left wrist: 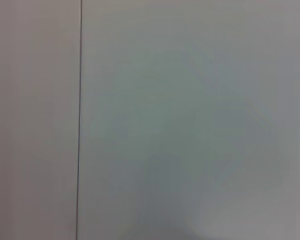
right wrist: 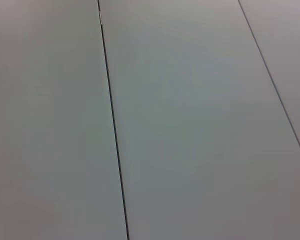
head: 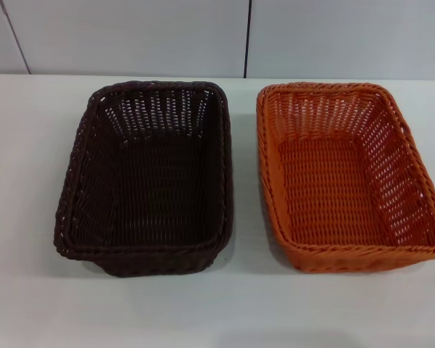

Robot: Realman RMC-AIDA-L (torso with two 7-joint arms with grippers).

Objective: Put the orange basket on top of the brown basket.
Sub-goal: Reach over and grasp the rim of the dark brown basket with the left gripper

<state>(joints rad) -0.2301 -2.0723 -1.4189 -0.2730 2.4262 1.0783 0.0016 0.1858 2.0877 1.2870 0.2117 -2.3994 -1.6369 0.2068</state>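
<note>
On the white table [head: 29,217] we see the brown basket [head: 148,181] at left and the orange basket [head: 348,177] just beside it at right, apart, both upright. Pale wall panels [head: 130,36] with dark seams stand behind. Neither gripper shows, so we cannot tell their fingers.

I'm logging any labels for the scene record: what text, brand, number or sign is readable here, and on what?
None: no text, label or number shows on the orange basket, the brown basket, the table or the wall panels. Neither gripper is in view.
</note>
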